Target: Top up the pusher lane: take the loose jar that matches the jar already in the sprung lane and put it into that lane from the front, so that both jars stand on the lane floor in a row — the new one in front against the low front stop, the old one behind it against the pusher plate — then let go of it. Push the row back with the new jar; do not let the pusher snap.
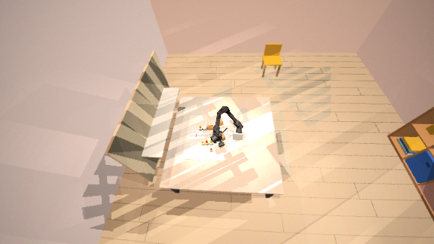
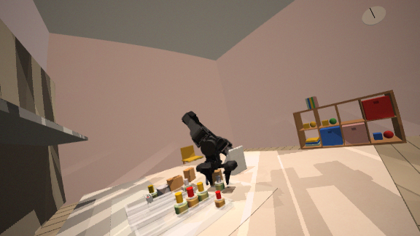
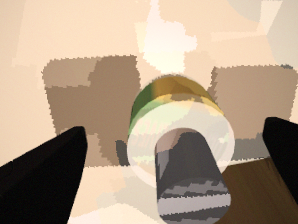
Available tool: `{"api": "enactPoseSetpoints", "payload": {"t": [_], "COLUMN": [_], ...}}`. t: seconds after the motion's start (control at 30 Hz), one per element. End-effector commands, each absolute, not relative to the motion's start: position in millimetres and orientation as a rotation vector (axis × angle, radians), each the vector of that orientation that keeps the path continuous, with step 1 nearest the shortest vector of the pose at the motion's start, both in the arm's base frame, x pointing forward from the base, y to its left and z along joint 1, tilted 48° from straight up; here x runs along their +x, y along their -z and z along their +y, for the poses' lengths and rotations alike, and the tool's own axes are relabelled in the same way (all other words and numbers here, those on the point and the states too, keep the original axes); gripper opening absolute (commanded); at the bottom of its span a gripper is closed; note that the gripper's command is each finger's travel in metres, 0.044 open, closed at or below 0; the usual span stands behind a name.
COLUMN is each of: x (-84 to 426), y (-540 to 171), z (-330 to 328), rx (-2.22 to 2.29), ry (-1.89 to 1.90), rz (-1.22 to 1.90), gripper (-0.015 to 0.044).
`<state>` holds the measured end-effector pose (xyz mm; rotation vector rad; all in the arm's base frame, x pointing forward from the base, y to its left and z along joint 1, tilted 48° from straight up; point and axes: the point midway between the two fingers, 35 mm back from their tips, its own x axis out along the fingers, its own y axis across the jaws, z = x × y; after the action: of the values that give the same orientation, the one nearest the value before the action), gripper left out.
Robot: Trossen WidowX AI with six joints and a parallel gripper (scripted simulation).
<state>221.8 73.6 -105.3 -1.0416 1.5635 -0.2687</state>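
Observation:
My gripper point(image 2: 218, 185) point(image 3: 176, 131) is open, its fingers pointing down on either side of a grey-capped jar with a green and amber body point(image 2: 219, 186) point(image 3: 146, 142). In the wrist view there is a gap between the jar and each finger. The clear lane tray point(image 2: 146, 215) holds a row of a yellow-capped jar point(image 2: 180, 207), a red-capped jar point(image 2: 192, 200) and another yellow-capped jar point(image 2: 201, 195). A smaller red-capped jar point(image 2: 219, 202) stands at the tray's near right end. Another pale-capped jar point(image 2: 187, 183) stands behind the row. The pusher plate is too small to make out.
Brown blocks point(image 2: 175, 183) point(image 2: 189, 175) stand behind the tray, and a brown block point(image 3: 250, 192) lies close beside the grey-capped jar. A yellow-capped jar point(image 2: 152, 191) stands at the back left. A white panel point(image 2: 238, 160) stands behind the gripper.

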Motion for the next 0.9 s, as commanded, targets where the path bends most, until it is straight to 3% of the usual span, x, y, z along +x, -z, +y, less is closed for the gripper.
{"api": "enactPoseSetpoints", "payload": {"t": [0.0,0.13,0.37,0.57,0.87], "x": [221,221,221,224,227], "y": [106,106,106,94,55], "z": [72,72,72,88,128], "rx": [-1.050,-1.050,-1.050,-1.049,-1.047], "ry": [0.269,0.269,0.269,0.266,0.264], "rz": [1.565,1.565,1.565,1.565,1.566], "gripper": [0.0309,0.0204,0.0157,0.0000,0.0000]}}
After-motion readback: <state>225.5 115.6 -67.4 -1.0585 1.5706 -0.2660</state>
